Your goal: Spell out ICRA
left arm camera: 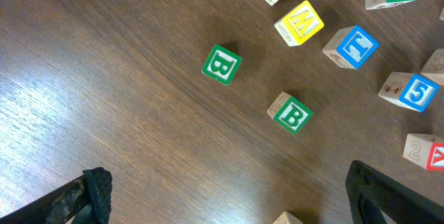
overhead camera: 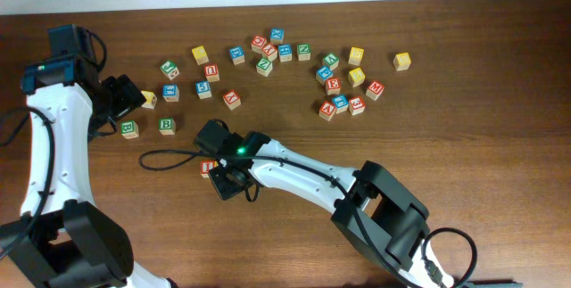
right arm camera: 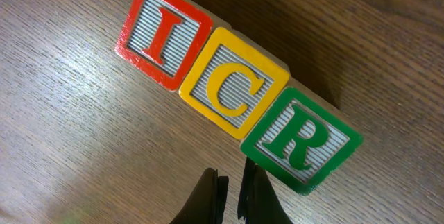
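In the right wrist view three letter blocks lie side by side in a row on the wood table: a red I (right arm camera: 163,33), a yellow C (right arm camera: 232,85) and a green R (right arm camera: 302,141). My right gripper (right arm camera: 232,196) is shut and empty, its tips just in front of the R block's near edge. In the overhead view it (overhead camera: 227,176) covers most of the row, and only the red I (overhead camera: 208,168) shows. My left gripper (left arm camera: 229,182) is open and empty, above bare table near two green B blocks (left arm camera: 222,64) (left arm camera: 291,113).
Several loose letter blocks are scattered across the back of the table (overhead camera: 268,52), with another cluster at the back right (overhead camera: 343,87). A yellow block (overhead camera: 402,61) sits alone far right. A black cable (overhead camera: 169,159) loops left of the row.
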Controlling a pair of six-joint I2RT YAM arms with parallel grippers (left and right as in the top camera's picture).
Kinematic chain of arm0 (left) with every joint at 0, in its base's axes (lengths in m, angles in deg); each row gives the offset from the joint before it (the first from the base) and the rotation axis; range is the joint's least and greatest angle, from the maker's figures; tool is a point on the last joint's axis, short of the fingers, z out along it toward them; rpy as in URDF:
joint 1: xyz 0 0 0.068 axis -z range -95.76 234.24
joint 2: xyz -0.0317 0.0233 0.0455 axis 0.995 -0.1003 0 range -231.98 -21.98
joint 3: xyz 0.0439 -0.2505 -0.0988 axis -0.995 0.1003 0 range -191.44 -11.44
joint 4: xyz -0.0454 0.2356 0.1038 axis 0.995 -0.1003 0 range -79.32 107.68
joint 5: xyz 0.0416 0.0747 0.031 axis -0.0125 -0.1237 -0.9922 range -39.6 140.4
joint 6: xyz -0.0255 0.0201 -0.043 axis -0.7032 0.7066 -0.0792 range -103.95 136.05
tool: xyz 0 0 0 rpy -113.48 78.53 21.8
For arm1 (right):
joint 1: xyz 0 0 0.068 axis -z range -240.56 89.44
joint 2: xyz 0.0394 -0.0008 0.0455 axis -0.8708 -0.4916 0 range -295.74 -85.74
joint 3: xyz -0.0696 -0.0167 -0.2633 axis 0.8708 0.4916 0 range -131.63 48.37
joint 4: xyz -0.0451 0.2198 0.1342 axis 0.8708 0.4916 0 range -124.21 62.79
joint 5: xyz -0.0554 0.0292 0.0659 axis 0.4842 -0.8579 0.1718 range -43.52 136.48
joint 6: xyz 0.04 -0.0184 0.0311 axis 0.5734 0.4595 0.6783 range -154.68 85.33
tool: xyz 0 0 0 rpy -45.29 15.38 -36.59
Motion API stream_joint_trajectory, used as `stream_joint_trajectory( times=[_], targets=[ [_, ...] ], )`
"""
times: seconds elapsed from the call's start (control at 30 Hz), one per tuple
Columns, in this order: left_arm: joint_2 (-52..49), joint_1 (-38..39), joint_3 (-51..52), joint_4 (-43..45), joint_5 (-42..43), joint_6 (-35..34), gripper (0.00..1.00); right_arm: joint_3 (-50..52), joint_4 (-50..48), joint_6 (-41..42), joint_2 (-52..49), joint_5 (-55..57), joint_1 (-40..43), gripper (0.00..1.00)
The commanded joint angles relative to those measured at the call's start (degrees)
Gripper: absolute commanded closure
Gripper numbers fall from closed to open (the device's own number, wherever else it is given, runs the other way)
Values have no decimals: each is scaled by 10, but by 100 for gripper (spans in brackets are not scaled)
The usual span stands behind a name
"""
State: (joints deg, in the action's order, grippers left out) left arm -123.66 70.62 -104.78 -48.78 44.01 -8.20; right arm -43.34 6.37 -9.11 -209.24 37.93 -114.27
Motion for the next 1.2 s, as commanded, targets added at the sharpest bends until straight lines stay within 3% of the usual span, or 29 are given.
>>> stream_joint_trajectory(
  times=[0.0,0.33,0.63,0.8,0.83,0.9,0.97,1.03,1.17],
  targets=[
    [0,-2,-8,-1,2,-7,1,4,-4,4,-6,9,1,96],
    [0,-2,-8,-1,2,-7,1,4,12,4,-6,-40,1,96],
    [0,-2,-8,-1,2,-7,1,0,152,-43,1,-62,23,96],
    [0,-2,-8,-1,2,-7,1,-66,198,-61,37,-62,85,95],
    [0,-2,-8,-1,2,-7,1,-113,212,-85,46,-56,113,83],
    [0,-2,-8,-1,2,-7,1,-163,227,-89,47,-40,141,39],
    [0,-2,-8,-1,2,-7,1,-208,231,-89,47,-3,177,9],
    [0,-2,-8,-1,2,-7,1,-222,221,-88,47,54,217,1],
    [0,-2,-8,-1,2,-7,1,-219,242,-70,34,84,289,2]
  ],
)
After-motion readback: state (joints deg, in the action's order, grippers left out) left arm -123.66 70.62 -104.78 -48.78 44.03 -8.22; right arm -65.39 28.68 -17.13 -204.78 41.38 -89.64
